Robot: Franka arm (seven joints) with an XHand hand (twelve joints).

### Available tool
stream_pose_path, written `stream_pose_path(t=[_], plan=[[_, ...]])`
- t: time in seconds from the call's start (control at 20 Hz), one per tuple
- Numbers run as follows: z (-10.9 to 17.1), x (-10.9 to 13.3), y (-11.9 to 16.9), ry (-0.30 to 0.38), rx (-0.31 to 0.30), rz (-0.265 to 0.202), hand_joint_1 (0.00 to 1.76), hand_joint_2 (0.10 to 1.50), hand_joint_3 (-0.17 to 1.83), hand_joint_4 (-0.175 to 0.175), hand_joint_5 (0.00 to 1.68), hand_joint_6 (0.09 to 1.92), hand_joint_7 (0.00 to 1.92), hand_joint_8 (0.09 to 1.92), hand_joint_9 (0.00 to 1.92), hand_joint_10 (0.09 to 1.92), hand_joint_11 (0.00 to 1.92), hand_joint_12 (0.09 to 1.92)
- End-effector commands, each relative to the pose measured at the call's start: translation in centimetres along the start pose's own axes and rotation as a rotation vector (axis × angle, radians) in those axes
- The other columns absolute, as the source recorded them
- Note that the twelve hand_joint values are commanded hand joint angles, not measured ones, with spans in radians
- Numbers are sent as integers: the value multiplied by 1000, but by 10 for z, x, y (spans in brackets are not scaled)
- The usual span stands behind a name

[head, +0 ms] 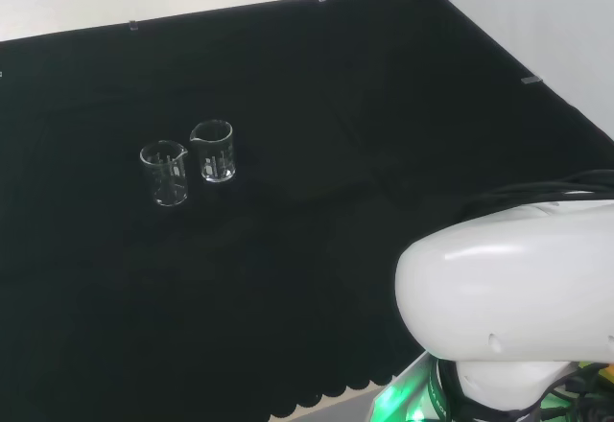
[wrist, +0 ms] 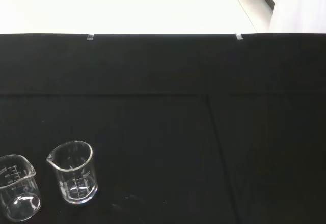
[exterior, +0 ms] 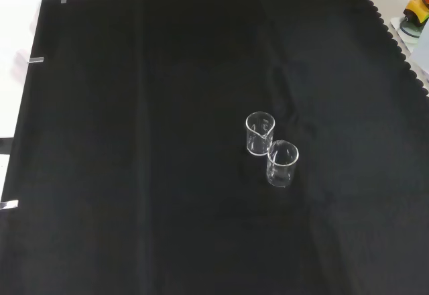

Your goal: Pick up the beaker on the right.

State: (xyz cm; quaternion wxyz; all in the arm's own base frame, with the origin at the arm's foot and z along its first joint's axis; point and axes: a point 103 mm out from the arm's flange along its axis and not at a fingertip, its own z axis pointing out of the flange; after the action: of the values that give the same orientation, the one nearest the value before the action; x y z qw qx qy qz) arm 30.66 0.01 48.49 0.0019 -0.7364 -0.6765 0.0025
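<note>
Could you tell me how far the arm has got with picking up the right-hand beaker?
Nothing looks done yet: both beakers stand upright on the black cloth, close together. In the head view the right beaker sits beside the left beaker, untouched. Nothing is in hand. The reach, the grasp and the lift all remain.

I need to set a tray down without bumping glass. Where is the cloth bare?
Two beakers stand almost touching, the one crowded spot. In the front view the black cloth lies bare left of them to its clipped edge, and below them too.
</note>
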Motion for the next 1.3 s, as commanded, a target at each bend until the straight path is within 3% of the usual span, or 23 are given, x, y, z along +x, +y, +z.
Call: stream_pose_path(t=[0.05, 0.15, 0.8, 0.95, 1.1, 1.3], plan=[[0, 0, 1, -5, -6, -1, 20, 1082, 837, -20, 80, 154, 10, 450, 86, 577, 0, 802], [0, -1, 0, -3, -11, -2, 4, 1113, 792, -20, 108, 87, 15, 429, 87, 560, 0, 789], [7, 0, 4, 3, 8, 4, 6, 1115, 768, -20, 132, 87, 29, 421, 97, 553, 0, 788], [15, 1, 7, 60, 21, 13, 199, 996, 790, -21, 146, 87, 50, 434, 117, 569, 0, 848], [19, 1, 7, 73, 26, 20, 405, 856, 859, -25, 158, 87, 66, 460, 135, 595, 0, 950], [23, 2, 8, 120, 34, 33, 524, 768, 919, -29, 166, 87, 75, 489, 162, 621, 0, 1030]])
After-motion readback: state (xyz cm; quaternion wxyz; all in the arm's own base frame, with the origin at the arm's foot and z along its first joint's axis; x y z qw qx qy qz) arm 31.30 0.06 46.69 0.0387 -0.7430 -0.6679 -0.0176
